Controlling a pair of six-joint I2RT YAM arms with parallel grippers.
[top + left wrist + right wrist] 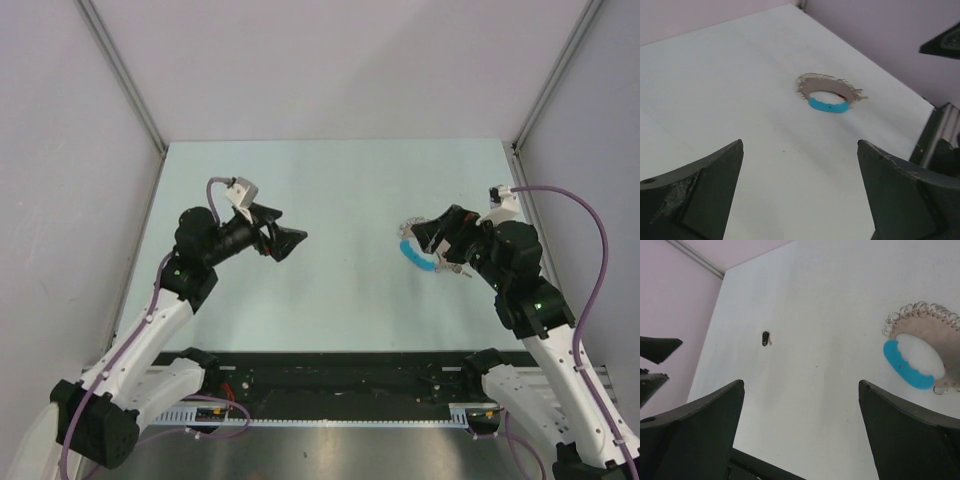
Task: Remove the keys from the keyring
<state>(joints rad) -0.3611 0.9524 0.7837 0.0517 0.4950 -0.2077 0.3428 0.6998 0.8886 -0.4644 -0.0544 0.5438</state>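
Right of centre on the bench (340, 190), keys (935, 326) and blue strap (905, 367) lie flat before the right claw (801, 383); it and the left claw (800, 142) gape empty. Thin, slippery metal, likely: pinch the strap.

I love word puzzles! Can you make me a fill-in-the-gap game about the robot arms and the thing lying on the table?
1. The curved strap lying on the pale table is bright ____.
2. The black left gripper and the black right gripper both have jaws that are ____.
3. The strap lies nearest the ____ gripper.
Missing words: blue, open, right.
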